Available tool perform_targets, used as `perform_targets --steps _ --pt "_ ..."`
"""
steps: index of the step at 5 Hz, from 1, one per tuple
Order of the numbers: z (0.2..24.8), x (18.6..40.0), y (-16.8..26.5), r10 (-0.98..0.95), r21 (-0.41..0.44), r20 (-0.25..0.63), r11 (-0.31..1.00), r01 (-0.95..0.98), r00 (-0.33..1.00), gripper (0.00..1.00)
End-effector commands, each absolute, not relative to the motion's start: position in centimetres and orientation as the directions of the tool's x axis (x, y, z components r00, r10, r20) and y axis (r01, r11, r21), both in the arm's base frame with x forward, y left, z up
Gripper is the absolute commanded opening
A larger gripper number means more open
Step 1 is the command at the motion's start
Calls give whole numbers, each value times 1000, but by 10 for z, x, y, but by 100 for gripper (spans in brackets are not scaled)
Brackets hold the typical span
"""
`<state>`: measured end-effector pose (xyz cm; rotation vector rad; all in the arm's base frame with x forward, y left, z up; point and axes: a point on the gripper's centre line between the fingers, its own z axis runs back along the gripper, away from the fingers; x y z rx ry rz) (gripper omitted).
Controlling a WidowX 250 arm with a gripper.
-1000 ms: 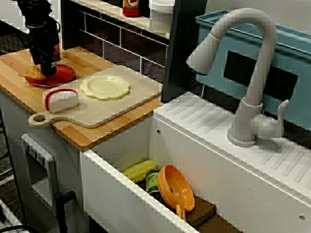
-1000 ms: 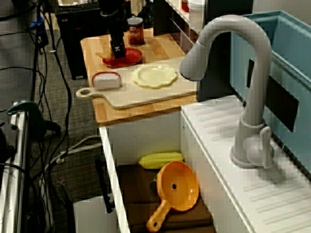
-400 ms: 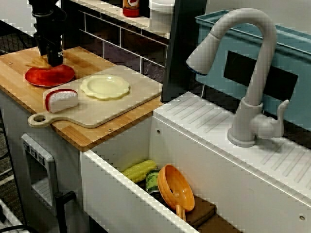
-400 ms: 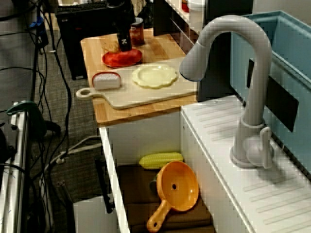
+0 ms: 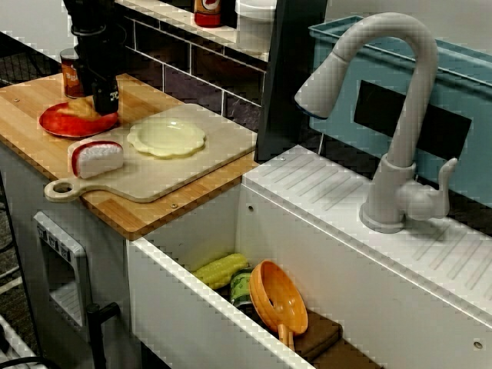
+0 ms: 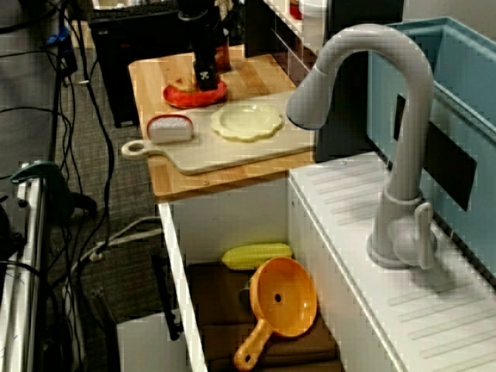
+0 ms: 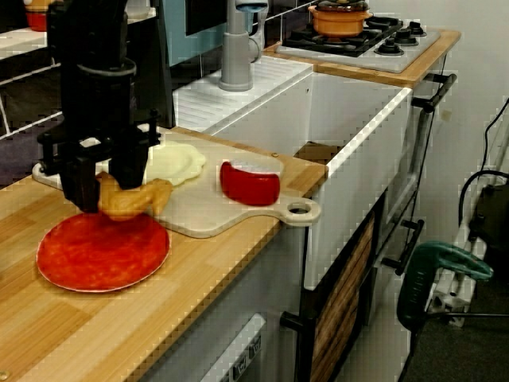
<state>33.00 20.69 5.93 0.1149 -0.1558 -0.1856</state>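
My black gripper (image 7: pixel 103 195) is shut on a tan, croissant-like food piece (image 7: pixel 135 199). It holds the piece just above the far edge of a red plate (image 7: pixel 99 255) on the wooden counter. In the view across the sink the gripper (image 5: pixel 104 104) stands over the plate's (image 5: pixel 65 123) right side. From high over the sink, the gripper (image 6: pixel 204 77) hides part of the plate (image 6: pixel 186 97). Right beside it lies a pale cutting board (image 7: pixel 215 211) carrying a yellow plate (image 5: pixel 167 137) and a red-and-white food piece (image 5: pixel 98 157).
A small can (image 5: pixel 71 73) stands on the counter behind the gripper. The open sink (image 5: pixel 192 307) holds a corn cob (image 5: pixel 221 269), an orange strainer (image 5: pixel 278 296) and a green can. A grey faucet (image 5: pixel 392 115) rises at the right. A stove with an orange pot (image 7: pixel 340 17) lies beyond.
The gripper kept about the same height with the food piece in it and moved right, across the plate toward the cutting board.
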Motion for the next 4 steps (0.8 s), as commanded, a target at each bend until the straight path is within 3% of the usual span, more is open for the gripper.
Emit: perform_targets --steps 1,4 --pt "95 338 194 -204 164 202 971 172 958 0" --pt "99 338 164 -203 142 206 974 176 957 0"
